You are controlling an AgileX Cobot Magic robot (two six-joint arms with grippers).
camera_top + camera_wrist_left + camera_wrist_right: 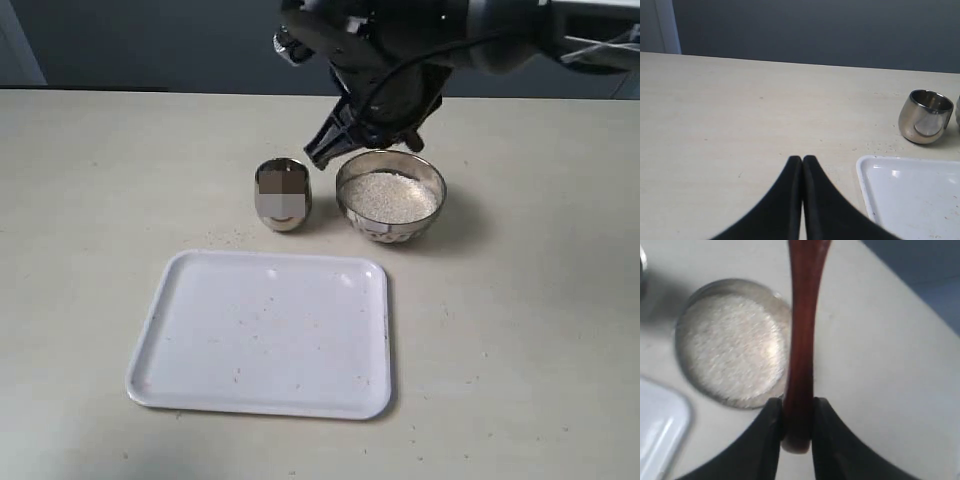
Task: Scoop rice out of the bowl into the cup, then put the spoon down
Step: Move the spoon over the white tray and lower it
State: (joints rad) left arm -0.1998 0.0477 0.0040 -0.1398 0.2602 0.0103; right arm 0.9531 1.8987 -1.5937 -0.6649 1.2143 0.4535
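Reddish-brown wood clamped in the right gripper (797, 405): the spoon (802, 330), held by its thin handle close to the end, with a short stub poking out past the black fingers. Jaws parted only by the handle's width, both inner faces pressed against it. Handle passing just beside the rim of the steel bowl (679, 335) and lifted clear of it. Oval end cut off at the picture's edge, so cannot tell whether loaded.

In the exterior view, right gripper hanging over the bowl's far rim, on the side toward the cup (283, 218), clear of the table (100, 180). Spoon not to be made out from there.

Left gripper (802, 159) closed on nothing, fingertips pressed flat together, high over bare table and well apart from the cup. Outside the exterior view altogether.

Counted:
- One bowl, partly filled with white rice (390, 196), heap level and whole.
- One cup, upright, just left of the bowl, near but not touching. Contents too full of reflections to tell.
- One spoon, in the air in the right gripper.
- One white rectangular tray (265, 330), flat on the table in front of cup and bowl, touching neither, with a few stray grains scattered over it.
- More loose grains on the table between cup and tray.
- Two grippers.
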